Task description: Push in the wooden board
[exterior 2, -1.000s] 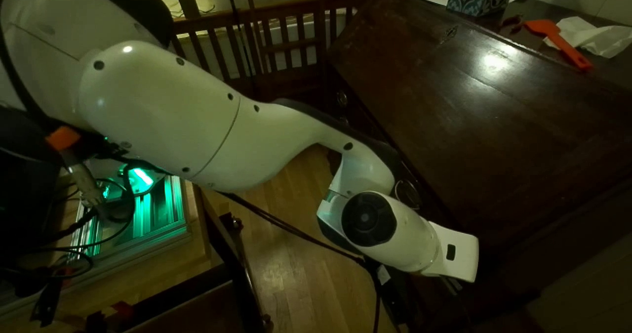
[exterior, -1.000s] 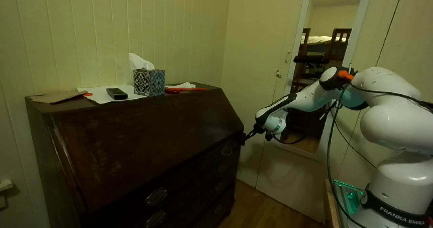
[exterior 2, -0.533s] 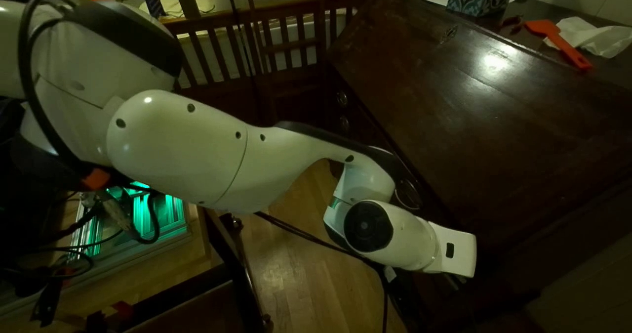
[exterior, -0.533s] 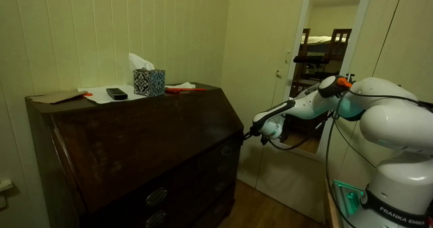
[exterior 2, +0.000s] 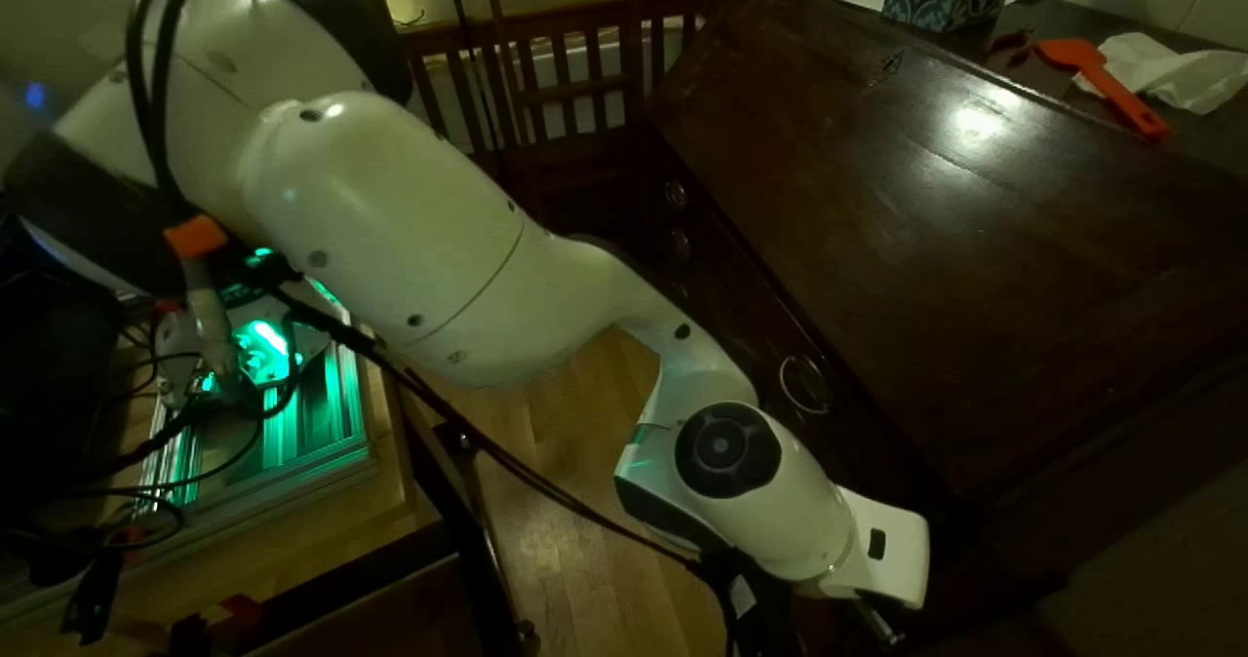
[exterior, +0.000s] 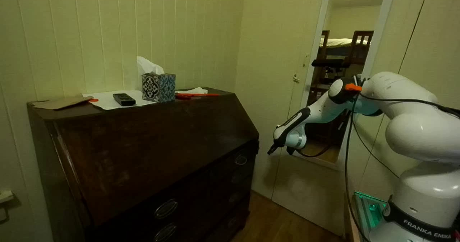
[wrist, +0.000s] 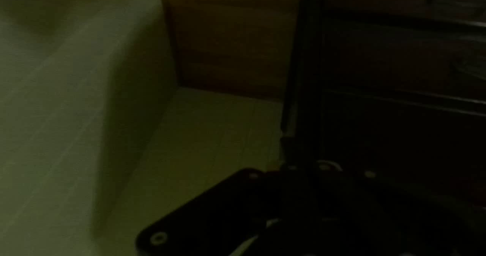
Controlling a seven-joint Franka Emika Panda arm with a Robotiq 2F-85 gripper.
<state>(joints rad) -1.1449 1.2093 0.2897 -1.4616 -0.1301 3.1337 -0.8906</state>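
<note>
The dark wooden desk [exterior: 151, 152] has a slanted front panel above its drawers. I cannot make out the wooden board as a separate piece; it is hidden or lost in the dark wood at the desk's near corner. My gripper [exterior: 270, 151] hangs just off that corner in an exterior view, with a small gap between its tips and the wood. In an exterior view from above, only a bit of the gripper [exterior 2: 882, 628] shows below the white wrist. The wrist view is very dark; there the fingers [wrist: 298, 149] come together, and nothing shows between them.
A tissue box [exterior: 158, 87], a remote [exterior: 124, 99], papers and a red tool [exterior 2: 1102, 87] lie on the desk top. Oval drawer handles [exterior: 240, 159] stick out of the front. Beside the arm are a door and a tall mirror [exterior: 325, 141]. Cables hang from the arm.
A second ago my gripper's tips were at the desk's corner. Half a second ago they were still there, with the elbow lower. Now the gripper has drawn back and the elbow has risen.
</note>
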